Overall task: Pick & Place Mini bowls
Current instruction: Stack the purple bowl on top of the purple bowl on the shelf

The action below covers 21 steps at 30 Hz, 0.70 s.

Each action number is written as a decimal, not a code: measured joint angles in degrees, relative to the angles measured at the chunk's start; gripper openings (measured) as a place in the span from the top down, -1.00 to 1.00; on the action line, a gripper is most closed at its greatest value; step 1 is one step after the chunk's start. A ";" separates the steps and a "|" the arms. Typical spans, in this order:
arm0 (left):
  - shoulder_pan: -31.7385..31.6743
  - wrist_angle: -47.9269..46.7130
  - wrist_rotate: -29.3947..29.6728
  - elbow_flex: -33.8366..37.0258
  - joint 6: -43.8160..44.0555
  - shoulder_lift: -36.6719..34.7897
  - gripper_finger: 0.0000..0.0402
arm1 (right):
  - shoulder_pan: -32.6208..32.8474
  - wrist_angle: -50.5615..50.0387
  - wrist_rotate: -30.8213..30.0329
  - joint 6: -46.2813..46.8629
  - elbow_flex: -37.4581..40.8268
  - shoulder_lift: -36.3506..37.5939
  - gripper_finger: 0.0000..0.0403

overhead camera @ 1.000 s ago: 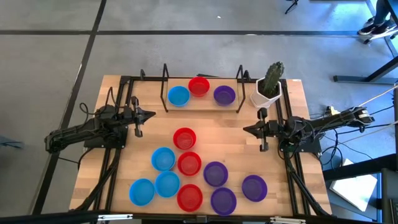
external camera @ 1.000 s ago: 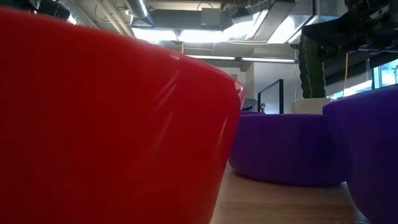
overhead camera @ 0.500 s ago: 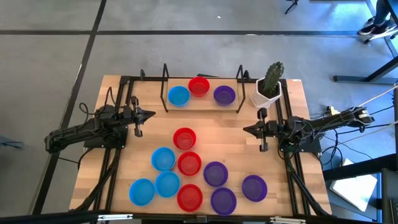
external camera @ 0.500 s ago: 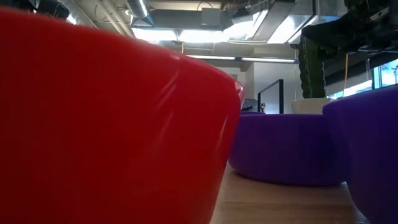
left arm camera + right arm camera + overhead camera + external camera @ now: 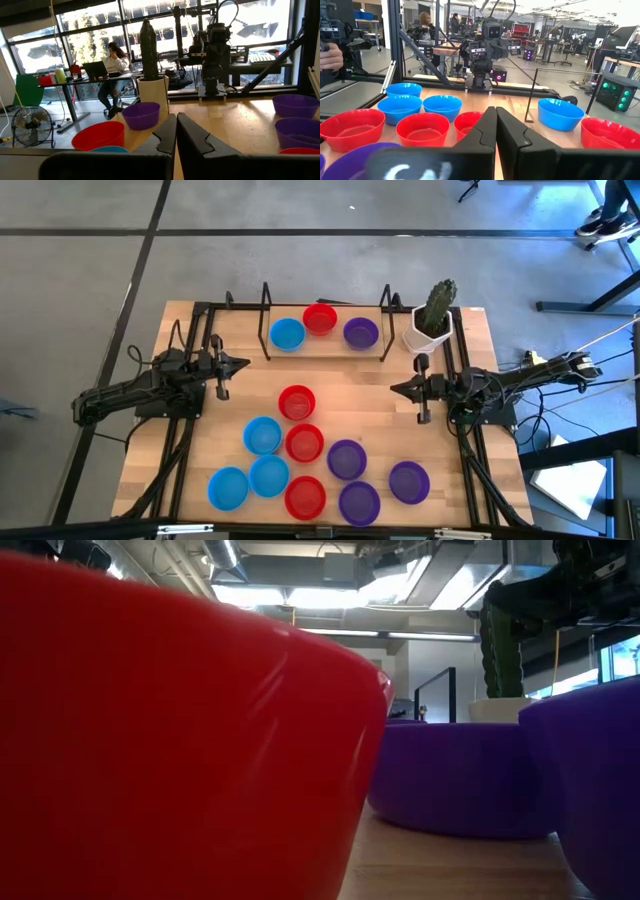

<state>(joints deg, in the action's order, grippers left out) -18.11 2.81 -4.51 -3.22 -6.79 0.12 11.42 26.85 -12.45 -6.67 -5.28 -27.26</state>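
Nine mini bowls stand loose on their bases on the table's near half: a red bowl [image 5: 297,402] nearest the middle, then blue ones [image 5: 263,435], red ones [image 5: 304,443] and purple ones [image 5: 346,459]. A blue bowl [image 5: 287,333], a red bowl [image 5: 320,318] and a purple bowl [image 5: 360,332] sit in the far rack. My left gripper [image 5: 245,364] hovers shut at the table's left, pointing right. My right gripper [image 5: 394,388] hovers shut at the right, pointing left. In both wrist views the fingers [image 5: 176,131] [image 5: 495,127] lie together and hold nothing.
A white pot with a cactus [image 5: 432,320] stands at the far right corner, beside the black wire rack [image 5: 266,320]. Black frame rails run along both sides of the table [image 5: 200,440]. In the low view a red bowl [image 5: 180,730] fills the near foreground. People sit beyond the table.
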 joint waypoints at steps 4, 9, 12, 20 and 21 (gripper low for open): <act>0.00 0.00 0.00 0.00 0.02 0.00 0.97 | 0.01 -0.02 -0.01 -0.03 0.00 0.01 0.98; 0.00 -0.02 0.00 0.00 0.02 0.00 0.96 | 0.00 -1.25 0.00 0.47 -0.02 0.01 0.97; 0.00 -0.02 0.00 0.00 0.01 0.00 0.95 | 0.00 -3.23 1.18 0.35 -0.02 -0.17 0.97; 0.00 -0.02 0.00 0.00 0.03 0.00 0.97 | 0.20 -3.13 10.49 0.99 -4.57 -6.37 0.97; 0.00 -0.02 0.00 0.00 0.05 0.01 0.97 | 0.56 -3.03 12.56 1.51 -5.62 -8.06 0.98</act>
<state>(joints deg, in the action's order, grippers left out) -18.11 2.79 -4.51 -3.22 -6.73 0.13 11.98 23.82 0.11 -5.17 -10.90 -35.31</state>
